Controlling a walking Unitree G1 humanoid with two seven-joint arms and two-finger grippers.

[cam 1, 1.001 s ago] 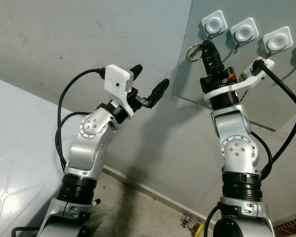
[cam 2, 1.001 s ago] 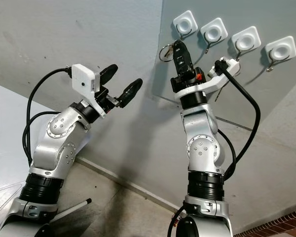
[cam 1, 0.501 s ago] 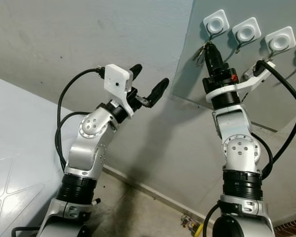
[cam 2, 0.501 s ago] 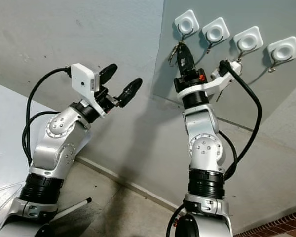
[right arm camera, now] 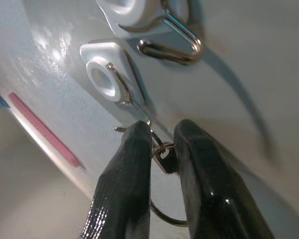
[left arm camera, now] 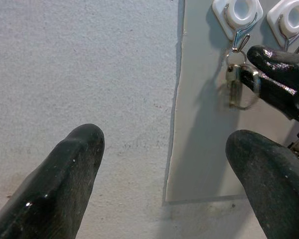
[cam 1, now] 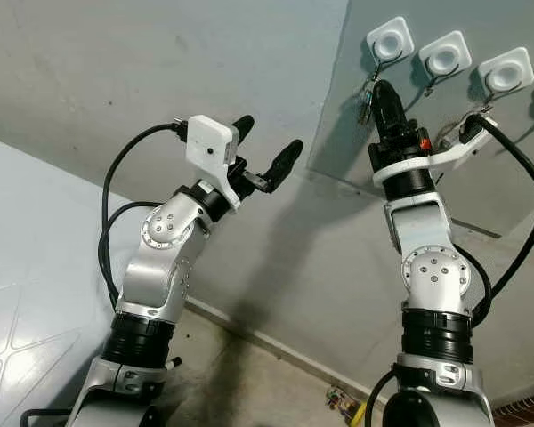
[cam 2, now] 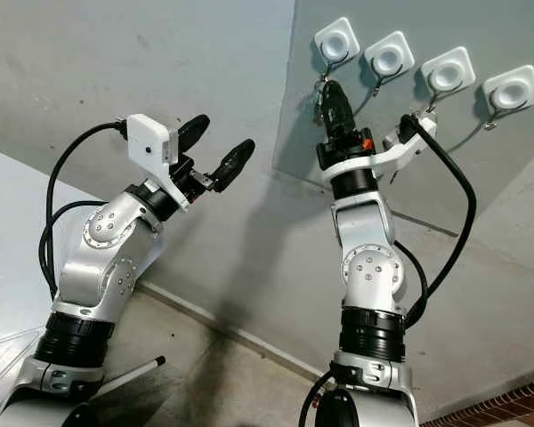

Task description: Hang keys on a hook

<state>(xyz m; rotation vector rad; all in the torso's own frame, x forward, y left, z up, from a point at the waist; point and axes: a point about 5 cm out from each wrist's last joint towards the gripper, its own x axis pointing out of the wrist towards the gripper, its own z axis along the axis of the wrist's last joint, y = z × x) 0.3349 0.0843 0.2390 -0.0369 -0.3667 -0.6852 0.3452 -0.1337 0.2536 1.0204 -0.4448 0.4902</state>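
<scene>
Keys (right arm camera: 163, 158) on a metal ring hang from the leftmost hook of a row, released by the two black fingers of the right pincer (right arm camera: 162, 144), which are slightly parted close by. From the left wrist view the ring (left arm camera: 237, 85) is seen right under the wire tip of that hook (left arm camera: 240, 39).

Four hooks are mounted side by side on a smooth, pale grey panel (cam 1: 516, 142) fixed to the wall. Each is made of a white, rounded-square plastic base with a circular dimple and a thin bent metal wire hanging below. The second hook (cam 2: 389, 57), third hook (cam 2: 447, 71) and fourth hook (cam 2: 509, 87) carry nothing.

No writing can be read anywhere; a thin red strip (right arm camera: 45, 130) is seen at the panel's edge in the right wrist view.

The left pincer (cam 1: 267, 151) is raised beside the panel with its rubbery black fingers spread wide apart and nothing between them. The wall (cam 1: 116, 62) is rough, grey plaster, and a grey concrete floor (cam 1: 27, 267) is visible below.
</scene>
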